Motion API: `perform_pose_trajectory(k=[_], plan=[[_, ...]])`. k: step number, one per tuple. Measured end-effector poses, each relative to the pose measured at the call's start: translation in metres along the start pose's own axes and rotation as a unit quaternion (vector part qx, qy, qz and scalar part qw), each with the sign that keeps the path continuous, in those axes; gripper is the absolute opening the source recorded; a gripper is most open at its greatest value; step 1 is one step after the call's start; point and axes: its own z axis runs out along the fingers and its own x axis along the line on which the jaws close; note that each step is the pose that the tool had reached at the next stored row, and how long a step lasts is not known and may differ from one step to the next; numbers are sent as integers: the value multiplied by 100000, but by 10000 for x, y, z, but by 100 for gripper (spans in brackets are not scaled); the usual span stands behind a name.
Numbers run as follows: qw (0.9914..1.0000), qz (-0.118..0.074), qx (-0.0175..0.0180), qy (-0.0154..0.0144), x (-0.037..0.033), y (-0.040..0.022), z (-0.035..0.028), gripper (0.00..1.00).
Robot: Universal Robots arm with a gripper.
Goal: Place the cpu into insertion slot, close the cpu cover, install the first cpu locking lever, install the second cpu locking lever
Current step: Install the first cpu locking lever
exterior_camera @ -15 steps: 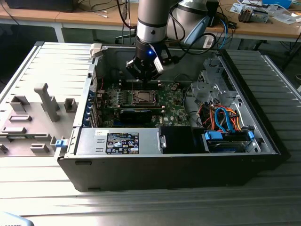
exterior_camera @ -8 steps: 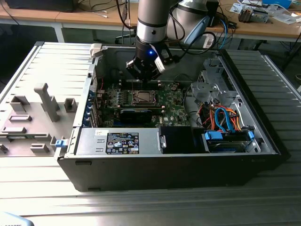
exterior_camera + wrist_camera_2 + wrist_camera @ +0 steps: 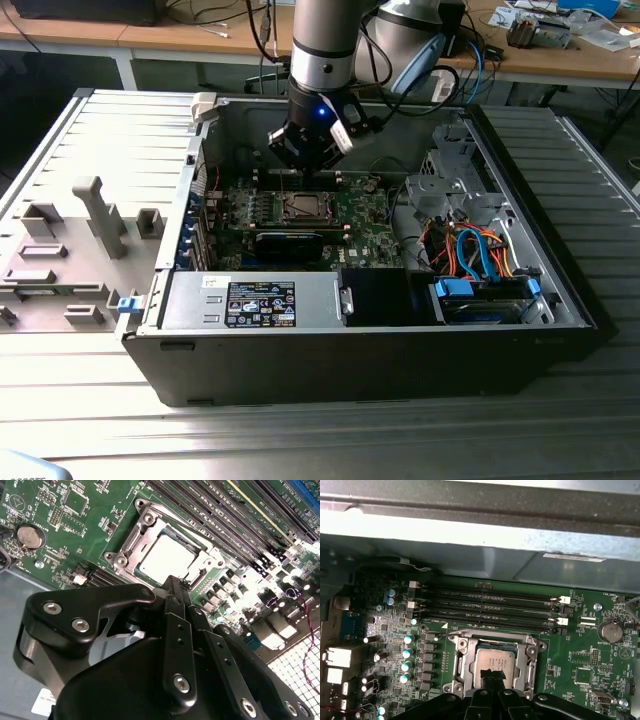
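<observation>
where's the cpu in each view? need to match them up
Exterior view: cpu mid-board in the open case, just below the tool.
First wrist view: cpu sits in the slot, metal frame around it, just above the tool tips.
Second wrist view: cpu pale square in the slot, just beyond the tool.
Shared landmark in both wrist views: coin cell on the board.

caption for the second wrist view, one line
Shut gripper poised at the edge of the cpu, seated under the closed cpu cover.
</observation>
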Motion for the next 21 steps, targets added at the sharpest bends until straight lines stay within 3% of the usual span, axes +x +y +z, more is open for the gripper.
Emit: perform_pose_trajectory(k=[4, 8, 9, 10, 11, 12, 18, 21], plan=[[100000, 89, -29, -27, 18, 1, -24, 11], [100000, 101, -21, -123, 109, 14, -22, 11], [100000, 94, -10, -235, 265, 36, -15, 11], [99998, 115, 17, -571, 393, 75, -73, 11], [99997, 134, 30, -786, 440, 119, -125, 11], [99995, 140, 53, -985, 527, 159, -129, 11], [99995, 136, -13, -1000, 542, 241, -163, 11], [99994, 126, -208, -1025, 538, 277, -169, 11]])
